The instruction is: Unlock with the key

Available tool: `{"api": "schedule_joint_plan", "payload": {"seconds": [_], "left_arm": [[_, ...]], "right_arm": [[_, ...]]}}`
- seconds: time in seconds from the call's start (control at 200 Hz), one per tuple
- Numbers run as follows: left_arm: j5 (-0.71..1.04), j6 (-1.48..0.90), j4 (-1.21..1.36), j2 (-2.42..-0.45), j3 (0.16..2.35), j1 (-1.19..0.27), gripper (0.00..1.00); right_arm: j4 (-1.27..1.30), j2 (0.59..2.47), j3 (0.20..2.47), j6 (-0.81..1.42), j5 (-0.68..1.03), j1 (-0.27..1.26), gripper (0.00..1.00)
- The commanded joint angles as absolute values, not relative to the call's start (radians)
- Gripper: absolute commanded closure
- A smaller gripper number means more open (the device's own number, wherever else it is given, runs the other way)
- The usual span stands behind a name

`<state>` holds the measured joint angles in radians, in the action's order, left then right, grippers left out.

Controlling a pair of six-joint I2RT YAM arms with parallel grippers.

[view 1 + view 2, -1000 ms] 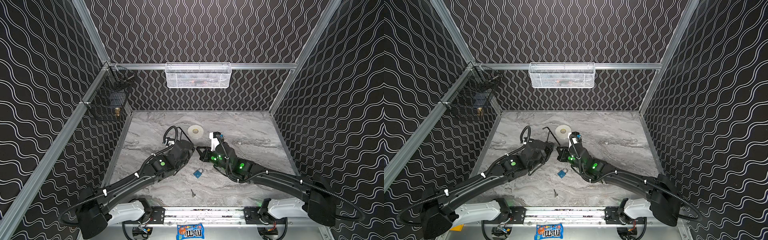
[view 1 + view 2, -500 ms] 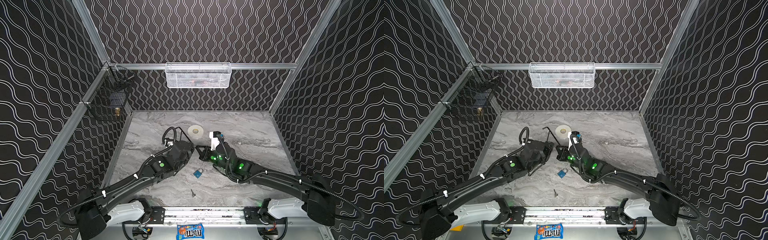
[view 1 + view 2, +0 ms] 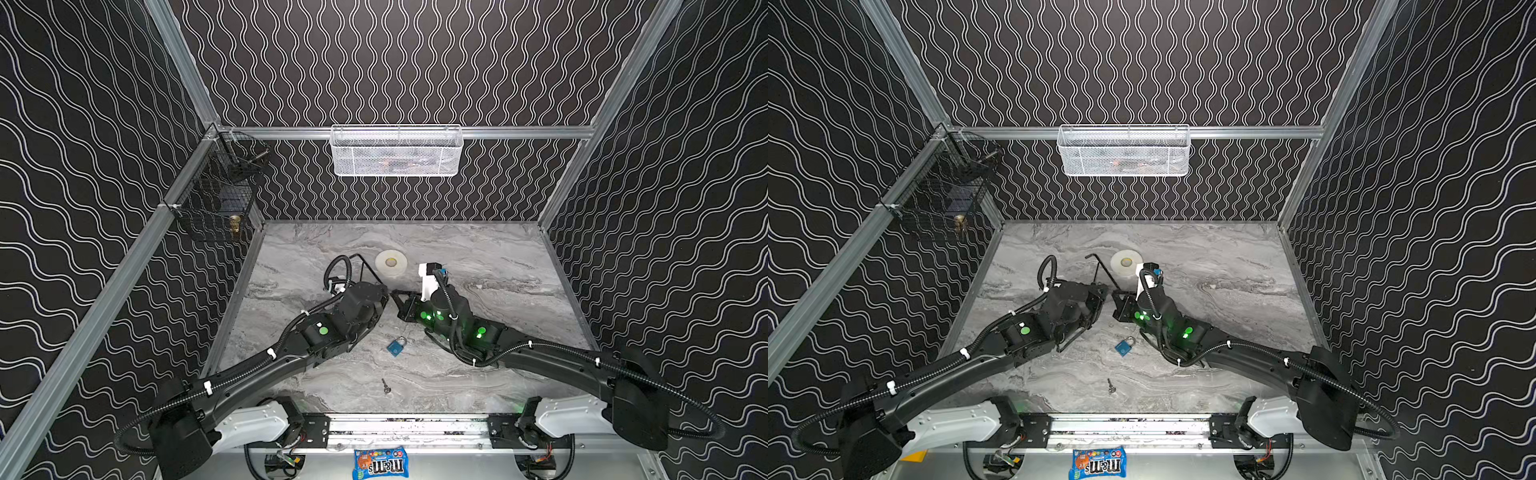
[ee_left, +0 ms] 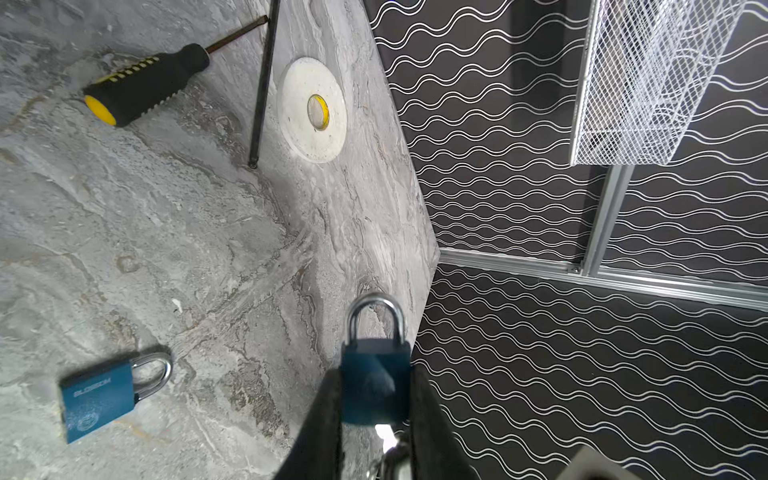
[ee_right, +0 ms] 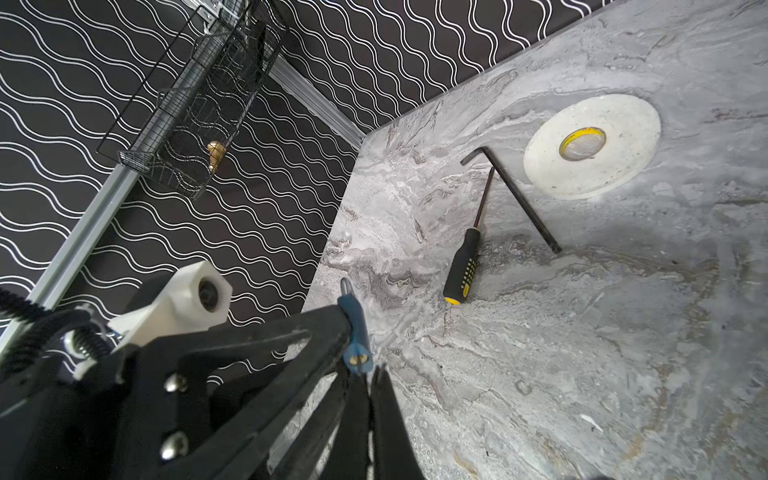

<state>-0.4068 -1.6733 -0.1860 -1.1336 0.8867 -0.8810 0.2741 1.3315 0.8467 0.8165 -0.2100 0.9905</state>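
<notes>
Both arms reach high over the grey marbled table [image 3: 478, 257] from their bases at the near edge and converge at its middle; in both top views the forearms slant inward and the two tools meet almost tip to tip.

The left gripper [image 4: 374, 399] is clamped on a small blue padlock with a silver shackle [image 4: 376, 374]; its fingers [image 4: 328, 399] press the body's two narrow sides, and the closed shackle points away from the wrist.

The right gripper [image 5: 372, 374] has its jaws fully together; its tips sit just beside the brass keyway at the held padlock's base. Whether anything thin is pinched between them cannot be told; a glint of metal under the padlock's base in the left wrist view is too blurred to identify.

A small silver key [image 3: 386, 386] lies flat on the table near the front edge, well apart from both grippers; a second blue padlock [image 3: 397, 345] lies flat between that key and the tools, its shackle closed.

Behind the tools lie a black-and-yellow screwdriver [image 4: 145, 83], a black L-shaped hex key [image 5: 515, 199] and a white tape roll with a yellow core [image 3: 390, 262]; the screwdriver's shaft tip meets the hex key near its bend.
</notes>
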Motion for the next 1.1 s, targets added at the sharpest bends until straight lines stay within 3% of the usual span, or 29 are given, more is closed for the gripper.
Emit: {"api": "schedule_joint_plan", "payload": {"seconds": [0.0, 0.48, 1.096], "left_arm": [[-0.399, -1.697, -0.133, -1.135, 0.885, -0.879, 1.0], [-0.337, -1.733, -0.059, -1.151, 0.883, -0.88, 1.0], [-0.231, -1.706, 0.016, -1.126, 0.858, -0.879, 1.0]], "right_arm": [[0.302, 1.326, 0.841, 0.801, -0.231, 0.992, 1.0], [0.414, 1.354, 0.838, 0.677, -0.272, 1.034, 1.0], [0.64, 1.321, 0.745, 0.481, -0.128, 1.058, 1.0]]}}
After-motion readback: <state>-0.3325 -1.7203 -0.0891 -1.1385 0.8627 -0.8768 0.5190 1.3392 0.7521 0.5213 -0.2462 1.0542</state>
